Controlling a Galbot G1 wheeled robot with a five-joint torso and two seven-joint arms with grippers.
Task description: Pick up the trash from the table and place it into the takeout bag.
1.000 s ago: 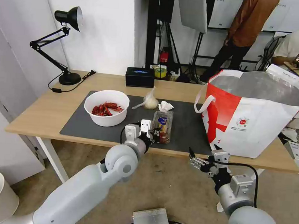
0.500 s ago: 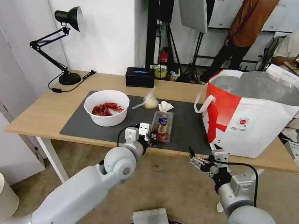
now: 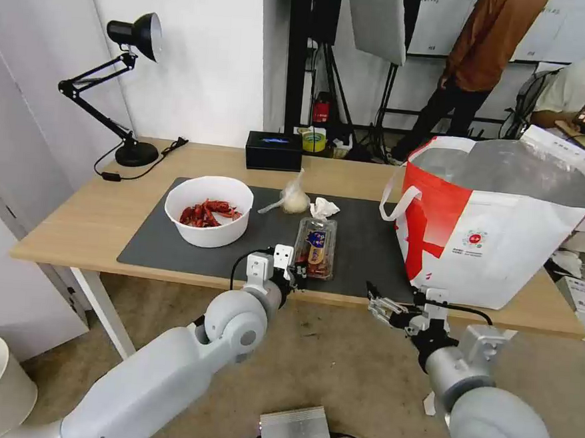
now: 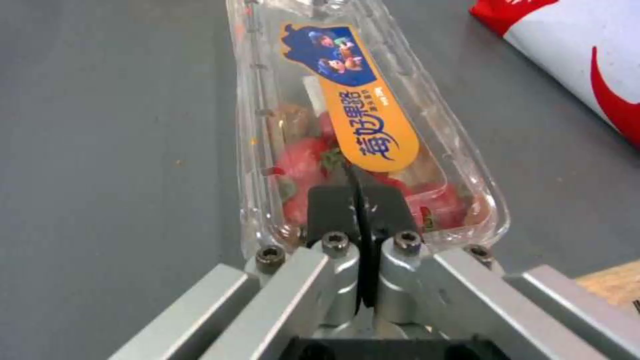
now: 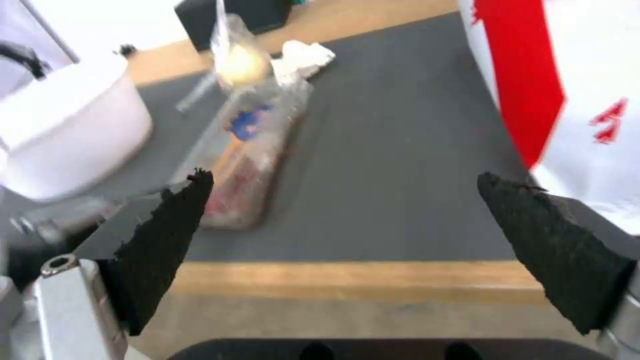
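Left gripper (image 4: 360, 200) is clamped on the near end of the clamshell box (image 3: 315, 247), which sits left of the takeout bag (image 3: 499, 227). Right gripper (image 5: 347, 235) hangs spread wide below that bag's near corner.

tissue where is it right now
In the head view, the tissue lies on the mat, just right of the knotted bag and behind the clamshell box.

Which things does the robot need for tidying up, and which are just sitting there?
For the job:
bowl of shells
plastic box, left gripper shut on its near end
knotted bag
tissue
takeout bag
right gripper, open, off the table

Just lying about:
lamp
black box
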